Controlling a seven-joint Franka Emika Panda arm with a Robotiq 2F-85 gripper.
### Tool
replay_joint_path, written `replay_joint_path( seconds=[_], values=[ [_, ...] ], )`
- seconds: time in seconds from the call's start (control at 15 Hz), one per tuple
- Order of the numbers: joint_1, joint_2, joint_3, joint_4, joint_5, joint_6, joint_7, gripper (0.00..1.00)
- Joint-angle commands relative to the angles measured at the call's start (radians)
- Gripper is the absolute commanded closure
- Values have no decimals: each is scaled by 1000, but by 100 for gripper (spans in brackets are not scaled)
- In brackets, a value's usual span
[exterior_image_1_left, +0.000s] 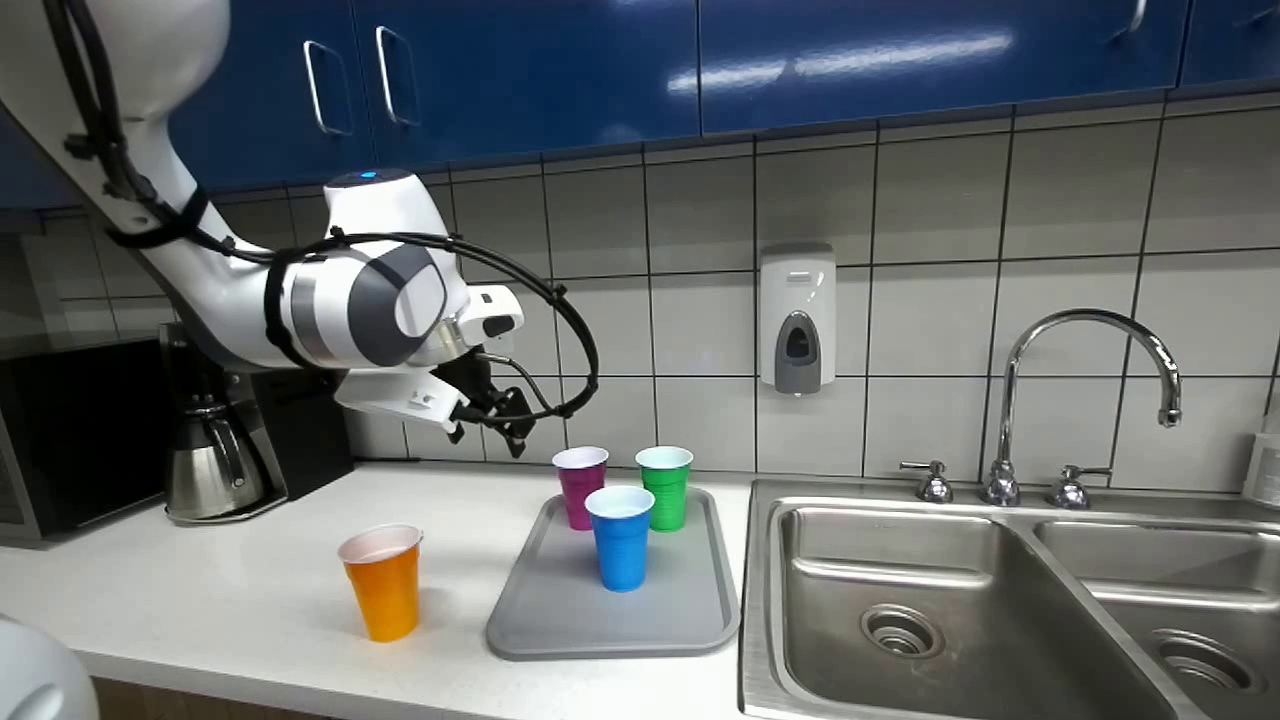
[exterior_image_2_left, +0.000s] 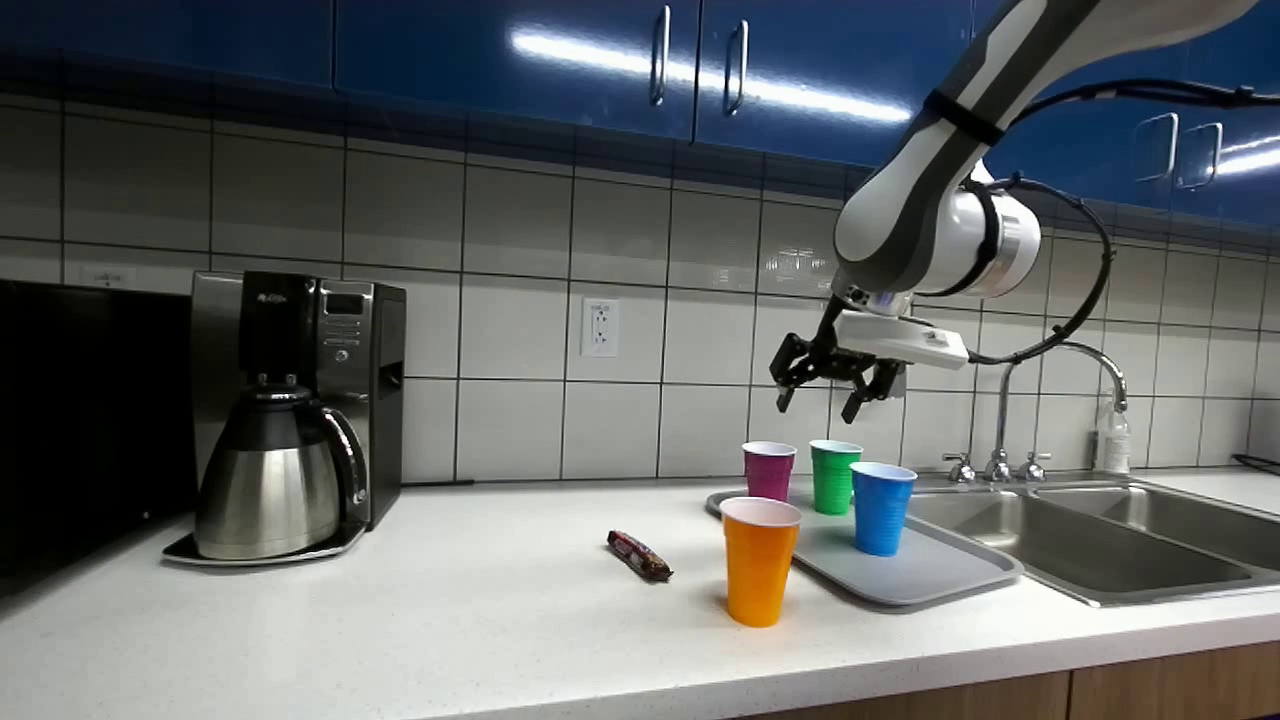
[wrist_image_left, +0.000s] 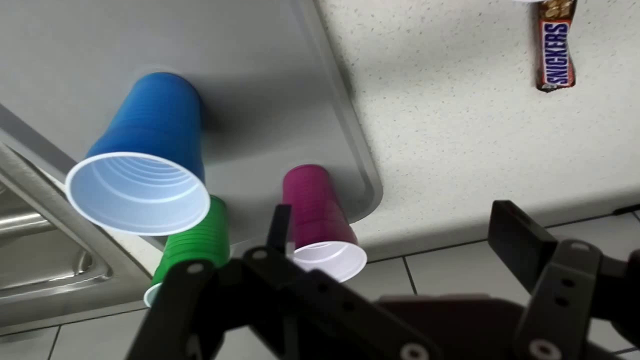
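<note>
The black two-finger gripper has its fingers spread wide, with white speckled countertop and pale wall tiles showing through the gap in the lower half of the wrist view. The finger nearer that frame's middle overlaps an upright purple plastic cup with a white inside; in both exterior views the fingertips hang in the air, apart from it.

That cup stands near a corner of a flat grey rectangular tray, which spreads across the wrist view's upper left. On it also stand a ribbed blue plastic cup, left of centre, and a ribbed green plastic cup, partly hidden at lower left.

In an exterior view, an orange plastic cup stands off the tray at bottom centre-right; a brown-wrapped Snickers bar lies near it, to its left. A steel-and-black coffee maker stands far left.

In an exterior view, a steel double sink fills the lower right, beneath a curved chrome faucet; blue cabinets line the top.
</note>
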Motion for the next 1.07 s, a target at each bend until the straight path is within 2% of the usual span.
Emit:
replay_joint_path(
  seconds=[0.0,0.73,1.0],
  values=[
    [-39,37,-17,26,-3,23,-48,0],
    [-99,181,-64,128,-24,31,-65,0],
    [-101,246,-87,178,-84,24,-26,0]
  ],
)
